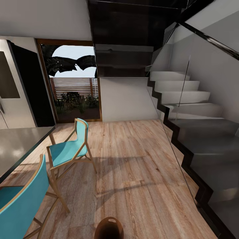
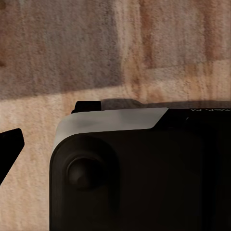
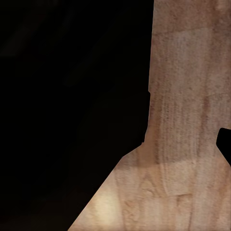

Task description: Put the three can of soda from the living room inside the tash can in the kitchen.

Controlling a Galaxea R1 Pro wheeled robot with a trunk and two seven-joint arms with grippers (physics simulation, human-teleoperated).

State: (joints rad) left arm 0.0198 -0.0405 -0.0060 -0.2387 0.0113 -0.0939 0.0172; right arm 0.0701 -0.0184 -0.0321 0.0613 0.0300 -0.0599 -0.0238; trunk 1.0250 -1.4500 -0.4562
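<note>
- Two big things frame the route: the staircase with its glass rail along one side of the wood floor, and the fridge beyond the bench on the other, with a glass door straight ahead.
- Two teal chairs stand at the bench edge; I judge the base could clip them, or the glass rail, if it swings wide while driving.
- Lower down, the bin sits on the floor at the head view's bottom edge, just in front of the robot; rolling forward carelessly could knock it over.
- No soda cans are in sight, so I judge all three are not yet binned.
- Both wrist views look down at floor past dark robot parts; I cannot tell whether either set of fingers is spread or holding anything.
</note>
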